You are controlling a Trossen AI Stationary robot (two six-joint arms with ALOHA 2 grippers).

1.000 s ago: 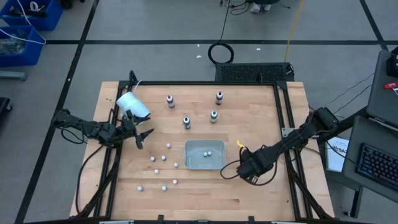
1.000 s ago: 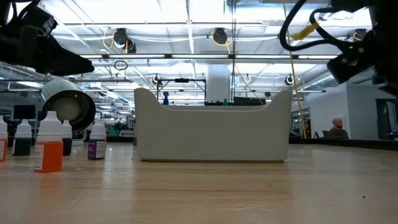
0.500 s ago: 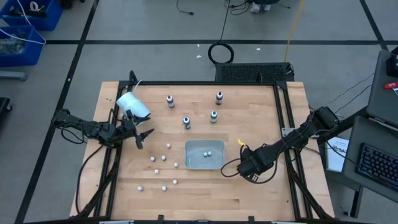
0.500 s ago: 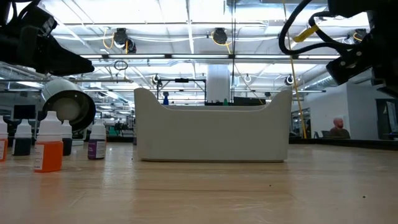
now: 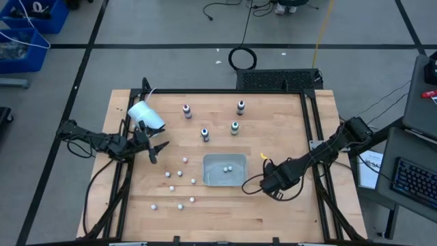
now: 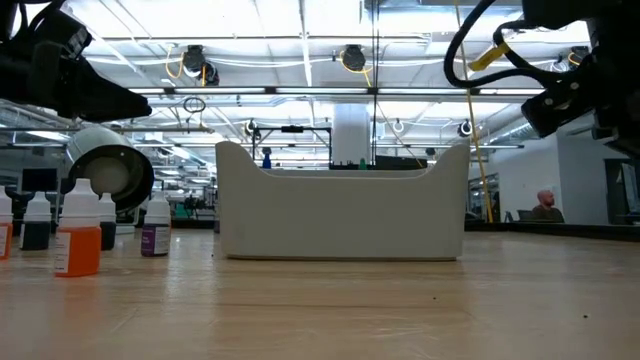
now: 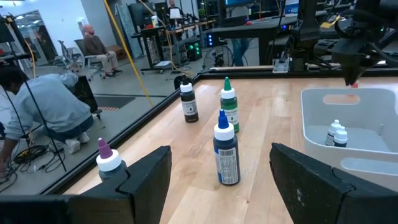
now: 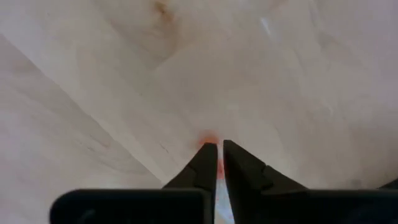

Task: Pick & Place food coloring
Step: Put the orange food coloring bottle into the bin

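Four food coloring bottles stand upright on the wooden table: one (image 5: pixel 186 110) at the far left, one (image 5: pixel 240 106) at the far right, one (image 5: pixel 204 134) and one (image 5: pixel 234 127) nearer the grey tray (image 5: pixel 207 179). The left wrist view shows them with blue (image 7: pixel 226 149), green (image 7: pixel 229 106), dark (image 7: pixel 188 102) and purple (image 7: pixel 107 163) tops. My left gripper (image 5: pixel 156 152) hovers open at the table's left side, pointing at them. To the right of the tray, my right gripper (image 8: pixel 216 148) is shut and points down at bare wood. A small reddish spot shows at its tips; what it is I cannot tell.
A white cup (image 5: pixel 145 115) lies on its side by the left gripper. Several small white-capped bottles stand left of the tray, and two stand inside it. Bare wood stretches along the near edge and the right side.
My right gripper has closed. The bottles, the cup and the tray stand as before.
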